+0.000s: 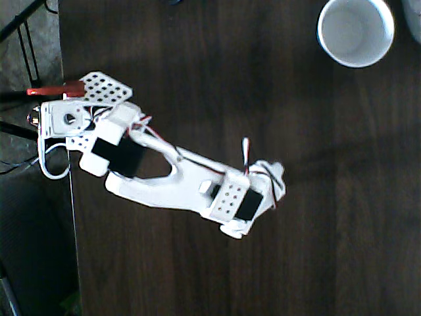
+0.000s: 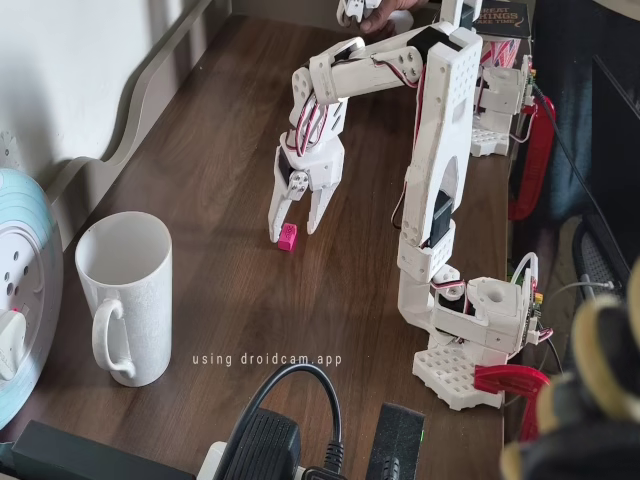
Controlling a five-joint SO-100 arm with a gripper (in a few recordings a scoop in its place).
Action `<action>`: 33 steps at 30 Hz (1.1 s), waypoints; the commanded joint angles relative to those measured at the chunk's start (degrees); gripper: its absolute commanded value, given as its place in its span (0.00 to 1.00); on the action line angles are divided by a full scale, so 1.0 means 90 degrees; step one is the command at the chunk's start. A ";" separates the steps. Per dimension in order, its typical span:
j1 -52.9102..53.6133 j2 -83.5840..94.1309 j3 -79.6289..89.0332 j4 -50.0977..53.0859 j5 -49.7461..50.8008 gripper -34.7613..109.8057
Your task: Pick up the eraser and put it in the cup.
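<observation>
Overhead view: The white arm (image 1: 171, 174) extends from its base at the left edge of the dark wooden table (image 1: 316, 250) toward the table's middle, angled down and to the right. The wrist assembly covers the gripper from above, so the jaw state cannot be read here. The cup (image 1: 356, 31) stands at the top right of the table, mouth up, with a thick white rim and a pale grey interior; nothing lies inside it. It is well apart from the arm.

Fixed view: The arm rises from its base at the lower right, folds at the elbow near the top, and points the gripper (image 2: 296, 218) straight down at the table. The two fingers stand a moderate way apart, tips close to the table surface. The eraser (image 2: 288, 238), a small pink-red block, lies on the table directly below the gap between the fingertips, nearer the left finger. Whether a fingertip touches it cannot be determined; it is not clamped. The cup (image 2: 125, 296), here showing a handle on its near side, stands upright at the lower left, well apart from the eraser and gripper. A black power strip (image 2: 270, 445) with plugs lies along the bottom edge
</observation>
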 commanded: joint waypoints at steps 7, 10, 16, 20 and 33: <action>0.0029 -0.0186 -0.0498 0.0000 0.0234 0.32; 0.0029 -0.0312 -0.0664 0.0059 0.0322 0.29; 0.0029 -0.0381 -0.0742 0.0088 0.0391 0.24; 0.0029 -0.0381 -0.0742 0.0088 0.0342 0.24; 0.0029 -0.0117 -0.0937 0.0752 0.0313 0.24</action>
